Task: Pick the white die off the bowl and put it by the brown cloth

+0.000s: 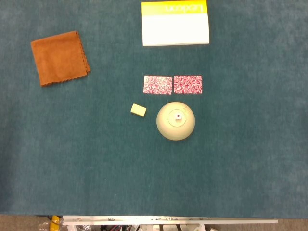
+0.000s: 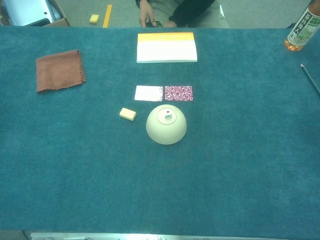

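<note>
A small white die (image 1: 178, 116) (image 2: 168, 117) with a red pip sits on the flat base of an upturned cream bowl (image 1: 175, 129) (image 2: 166, 134) near the table's middle. The brown cloth (image 1: 59, 57) (image 2: 59, 70) lies flat at the far left, well away from the bowl. Neither of my hands shows in the head view or the chest view.
A yellow eraser-like block (image 1: 138, 109) (image 2: 127, 114) lies just left of the bowl. Two red patterned cards (image 1: 173, 84) (image 2: 163, 93) lie behind it, then a yellow-and-white book (image 1: 175, 22) (image 2: 166, 47). A bottle (image 2: 303, 27) and a pen (image 2: 310, 79) are at the far right.
</note>
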Action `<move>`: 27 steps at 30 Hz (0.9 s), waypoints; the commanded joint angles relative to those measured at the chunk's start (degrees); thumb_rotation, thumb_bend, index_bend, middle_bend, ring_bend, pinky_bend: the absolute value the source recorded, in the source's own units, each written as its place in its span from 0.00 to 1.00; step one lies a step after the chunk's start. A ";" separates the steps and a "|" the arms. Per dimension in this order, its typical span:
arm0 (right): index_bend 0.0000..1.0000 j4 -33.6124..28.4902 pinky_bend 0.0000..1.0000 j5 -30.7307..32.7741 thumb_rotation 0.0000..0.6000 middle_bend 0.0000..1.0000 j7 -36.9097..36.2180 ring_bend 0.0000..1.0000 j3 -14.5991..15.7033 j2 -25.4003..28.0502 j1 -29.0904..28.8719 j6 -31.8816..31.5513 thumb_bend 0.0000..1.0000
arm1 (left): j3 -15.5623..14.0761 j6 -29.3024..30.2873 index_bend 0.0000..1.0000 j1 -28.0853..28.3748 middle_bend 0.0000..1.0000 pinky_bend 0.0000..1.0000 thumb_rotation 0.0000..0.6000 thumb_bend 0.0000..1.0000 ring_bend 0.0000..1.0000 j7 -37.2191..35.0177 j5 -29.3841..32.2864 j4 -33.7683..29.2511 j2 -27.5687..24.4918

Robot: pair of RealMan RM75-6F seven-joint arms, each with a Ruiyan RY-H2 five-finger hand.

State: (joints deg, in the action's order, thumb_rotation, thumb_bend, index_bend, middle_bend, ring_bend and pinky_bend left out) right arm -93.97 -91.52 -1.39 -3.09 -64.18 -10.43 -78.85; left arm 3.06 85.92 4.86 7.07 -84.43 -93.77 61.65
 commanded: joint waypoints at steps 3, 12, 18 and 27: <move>0.58 -1.48 0.30 -1.99 1.00 0.46 0.26 0.29 -1.51 -1.46 -5.07 4.72 0.30 | 0.16 0.40 0.28 -0.17 0.33 0.23 1.00 0.46 0.19 0.36 0.12 -0.82 -0.46; 0.55 -5.94 0.21 0.60 1.00 0.38 1.10 0.20 -1.98 -2.17 -11.54 14.56 0.16 | 0.13 1.31 0.27 -0.62 0.32 0.23 1.00 0.46 0.19 0.24 -0.23 -1.13 -0.69; 0.51 -5.65 0.20 1.99 1.00 0.36 1.16 0.18 -2.95 -4.13 -13.57 15.64 0.08 | 0.04 1.34 0.27 -0.90 0.32 0.23 1.00 0.46 0.19 -0.18 0.01 -0.79 -0.87; 0.48 -6.52 0.19 3.81 1.00 0.34 3.02 0.16 -3.78 -6.68 -16.08 17.04 0.01 | 0.01 1.42 0.27 -0.90 0.32 0.23 1.00 0.46 0.19 -0.55 -0.38 -0.51 -0.70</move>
State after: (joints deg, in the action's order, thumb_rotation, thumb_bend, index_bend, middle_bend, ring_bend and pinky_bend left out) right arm -100.47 -87.78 1.54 -6.83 -70.77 -26.43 -61.87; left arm 3.06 87.38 3.95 6.52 -84.86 -94.30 60.93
